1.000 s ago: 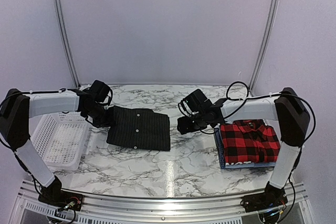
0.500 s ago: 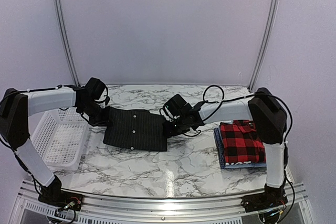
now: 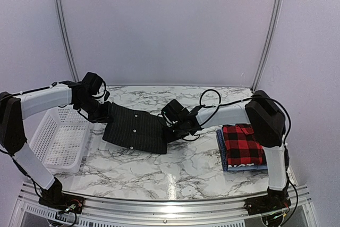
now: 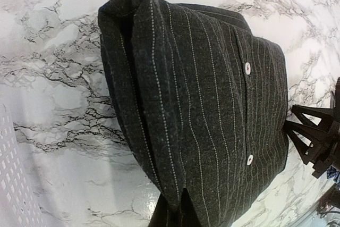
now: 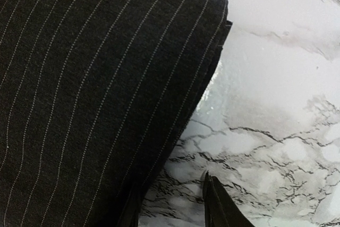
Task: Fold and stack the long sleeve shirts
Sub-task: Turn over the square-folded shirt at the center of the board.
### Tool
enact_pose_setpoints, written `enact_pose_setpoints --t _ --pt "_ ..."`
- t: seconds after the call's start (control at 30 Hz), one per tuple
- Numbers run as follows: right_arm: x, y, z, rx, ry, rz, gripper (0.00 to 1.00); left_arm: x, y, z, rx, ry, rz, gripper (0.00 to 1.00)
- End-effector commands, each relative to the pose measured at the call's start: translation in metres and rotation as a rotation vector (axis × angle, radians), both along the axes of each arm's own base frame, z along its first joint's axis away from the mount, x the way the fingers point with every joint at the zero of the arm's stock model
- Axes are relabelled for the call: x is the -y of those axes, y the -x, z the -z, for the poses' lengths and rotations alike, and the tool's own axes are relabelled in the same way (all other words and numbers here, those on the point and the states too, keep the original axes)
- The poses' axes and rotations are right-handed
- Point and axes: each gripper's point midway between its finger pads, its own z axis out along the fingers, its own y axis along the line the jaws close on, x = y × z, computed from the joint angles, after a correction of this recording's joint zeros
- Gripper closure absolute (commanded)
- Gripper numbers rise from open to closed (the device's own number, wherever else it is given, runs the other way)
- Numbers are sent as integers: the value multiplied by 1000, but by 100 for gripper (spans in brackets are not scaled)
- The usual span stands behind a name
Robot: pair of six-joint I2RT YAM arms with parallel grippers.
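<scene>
The black pinstriped shirt [image 3: 135, 129] lies folded on the marble table between my two grippers. At its left end my left gripper [image 3: 102, 113] is shut on the cloth; in the left wrist view the shirt [image 4: 202, 99] fills the middle of the frame and my left gripper [image 4: 180, 211] pinches its near fold. My right gripper [image 3: 170, 133] sits at the shirt's right edge. In the right wrist view that gripper [image 5: 172, 211] stands open: one finger lies against the shirt's [image 5: 90, 89] hem, the other over bare marble. The red-and-black plaid shirt [image 3: 241, 144] rests on the blue folded shirt [image 3: 220, 152] at the right.
A white mesh basket [image 3: 58, 142] stands at the table's left edge, just below the left arm. The right arm's black fingers [image 4: 313, 142] show at the right of the left wrist view. The table's metal rail [image 3: 170, 200] runs along the front.
The right arm has swung left from beside the plaid stack to the black shirt's right edge, its jaws narrowing. The left gripper has pulled the shirt's left end slightly left and back.
</scene>
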Motion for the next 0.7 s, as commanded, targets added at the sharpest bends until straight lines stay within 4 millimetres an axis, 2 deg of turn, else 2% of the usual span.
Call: enact_pose_setpoints --t 0.0,0.07,0.17,0.33,0.4,0.47,0.5,0.57,0.6,0.63,0.67 --pt "-22 10 9 -31 -9 -33 63 -3 -3 -31 52 24 -9 100" --pt "-32 13 10 -42 -40 -46 63 -6 -5 -38 67 27 -22 100" --pt "-57 17 9 -56 -114 -76 63 -14 -8 -56 95 39 -38 100" --pt "-135 33 20 -107 -262 -194 62 -13 -16 -93 162 51 -7 100" --pt "-166 41 24 -132 -322 -255 60 -5 -19 -106 175 86 20 100" --pt "-185 44 20 -174 -382 -291 59 6 -24 -113 170 131 40 100" --pt "-189 44 14 -177 -404 -301 56 11 -27 -116 170 145 45 100" --pt "-182 40 -7 -160 -438 -307 50 26 -36 -120 170 162 63 100" --pt "-172 35 -21 -142 -461 -298 46 37 -40 -119 166 161 79 100" --pt "-152 37 -21 -148 -469 -280 44 49 -43 -115 155 161 95 100" --pt "-134 34 -30 -142 -492 -259 42 64 -46 -111 144 164 112 100"
